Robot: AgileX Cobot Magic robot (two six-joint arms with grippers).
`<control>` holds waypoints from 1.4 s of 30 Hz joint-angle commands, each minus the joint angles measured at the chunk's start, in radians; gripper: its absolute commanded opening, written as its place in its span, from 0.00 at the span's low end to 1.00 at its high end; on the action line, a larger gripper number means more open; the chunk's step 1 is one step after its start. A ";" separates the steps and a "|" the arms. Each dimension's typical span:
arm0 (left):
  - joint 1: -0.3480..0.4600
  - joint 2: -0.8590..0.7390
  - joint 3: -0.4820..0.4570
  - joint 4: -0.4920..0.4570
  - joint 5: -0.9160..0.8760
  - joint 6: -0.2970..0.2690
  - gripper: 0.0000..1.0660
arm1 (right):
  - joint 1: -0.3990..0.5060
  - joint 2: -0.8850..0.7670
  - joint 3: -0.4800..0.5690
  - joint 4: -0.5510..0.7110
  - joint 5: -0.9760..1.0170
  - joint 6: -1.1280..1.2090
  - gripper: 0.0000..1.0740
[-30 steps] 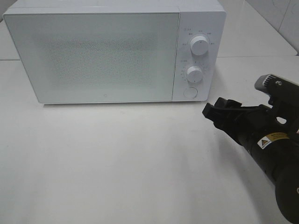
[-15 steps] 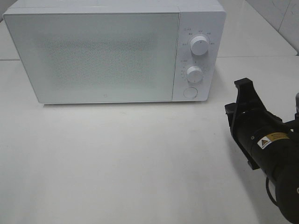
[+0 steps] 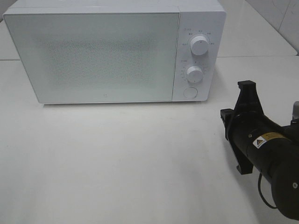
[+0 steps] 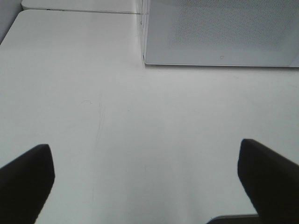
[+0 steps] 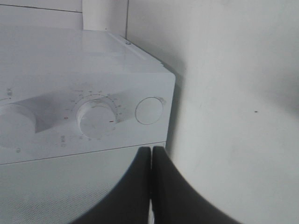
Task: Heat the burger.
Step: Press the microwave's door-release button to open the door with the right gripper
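Opening stage of heating the burger, overhead view with both wrist views. The burger appears in no view; whether it sits behind the frosted door [image 3: 93, 56] cannot be told. Far left, outside the overhead frame, the left gripper [image 4: 143, 147] hangs over the bare white table [image 3: 117, 158] with its jaws spread wide and nothing between them. Upper centre, the white microwave [image 3: 114, 7] stands shut. On its panel at the right are the upper dial [image 3: 200, 45], the lower dial [image 3: 194, 73] and the round button [image 3: 190, 93], none of them touched. Lower right, the right gripper [image 5: 151, 156] has its jaws clenched on nothing and faces the button from near the microwave's lower right corner. The door probably still has to be opened, so nearly all of the task seems to remain. Compared with one second earlier, the right jaws have gone from parted to clenched and the wrist has rolled, so its cross-bar now shows nearly vertical. The microwave is unchanged.
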 commanded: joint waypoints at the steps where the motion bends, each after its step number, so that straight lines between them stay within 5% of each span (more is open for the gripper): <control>1: -0.001 -0.020 0.000 -0.006 -0.015 0.000 0.94 | -0.026 0.021 -0.038 -0.032 0.003 0.002 0.00; 16: -0.001 -0.020 0.000 -0.006 -0.015 0.000 0.94 | -0.037 0.187 -0.168 -0.072 0.012 0.057 0.00; 42: -0.001 -0.020 0.000 -0.006 -0.015 -0.001 0.94 | -0.211 0.299 -0.388 -0.210 0.153 0.084 0.00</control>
